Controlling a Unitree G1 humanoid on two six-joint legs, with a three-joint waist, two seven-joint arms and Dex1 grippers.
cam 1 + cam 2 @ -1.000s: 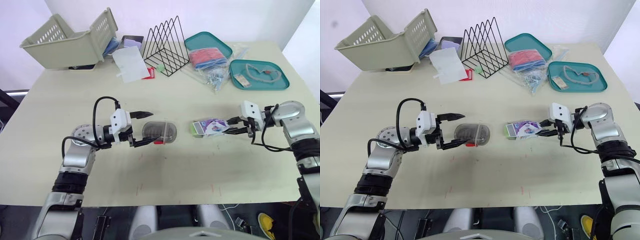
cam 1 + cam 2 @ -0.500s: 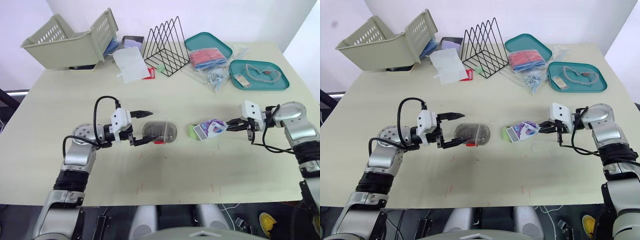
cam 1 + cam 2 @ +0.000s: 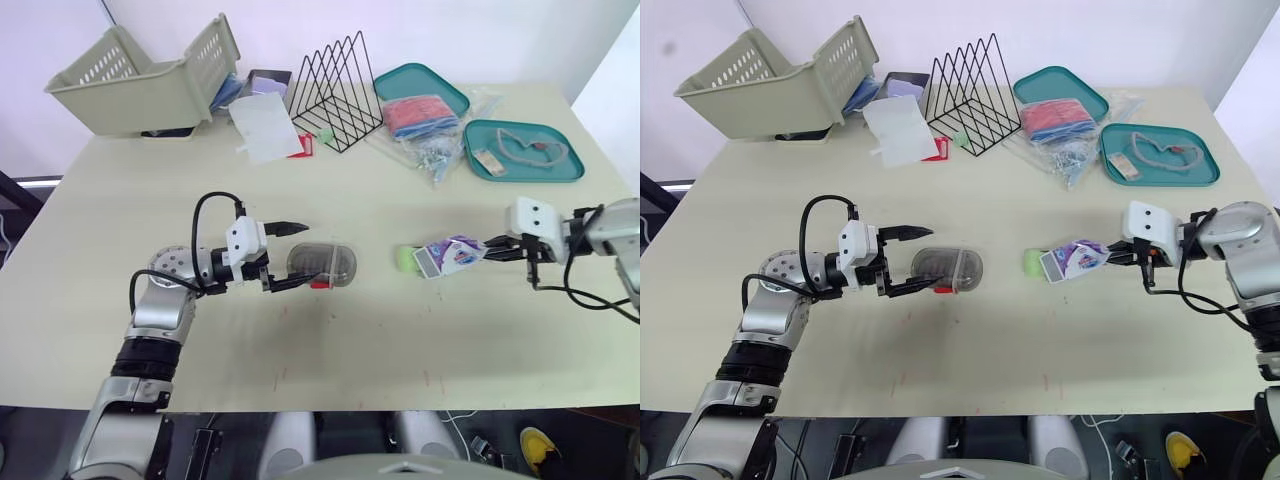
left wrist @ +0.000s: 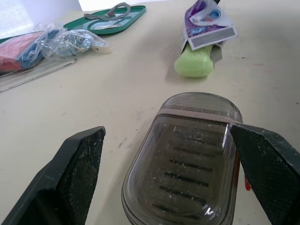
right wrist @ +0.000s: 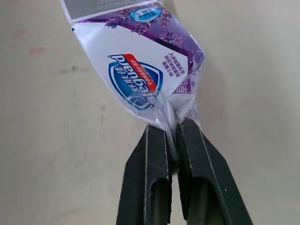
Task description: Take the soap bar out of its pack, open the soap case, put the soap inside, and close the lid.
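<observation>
The translucent grey soap case [image 3: 324, 263] lies shut on the table, its red catch toward me. My left gripper [image 3: 301, 255] is open, one finger on each side of the case's left end, and the left wrist view shows the fingers [image 4: 80, 172] apart from it. To the right, the purple and white soap pack [image 3: 452, 254] is tilted up, and my right gripper [image 5: 171, 133] is shut on its crimped end. The green soap bar [image 3: 406, 259] sticks out of the pack's open left end and rests on the table.
Along the table's back stand a tipped beige basket [image 3: 140, 75], a white sheet [image 3: 265, 128], a black wire rack [image 3: 335, 90] and two teal trays [image 3: 421, 80] [image 3: 565, 165] with plastic bags between them. Bare tabletop lies between the case and the soap.
My right gripper has drawn the pack to the right and lifted its end. More of the green soap now shows at the open end. The left gripper and the case have stayed put.
</observation>
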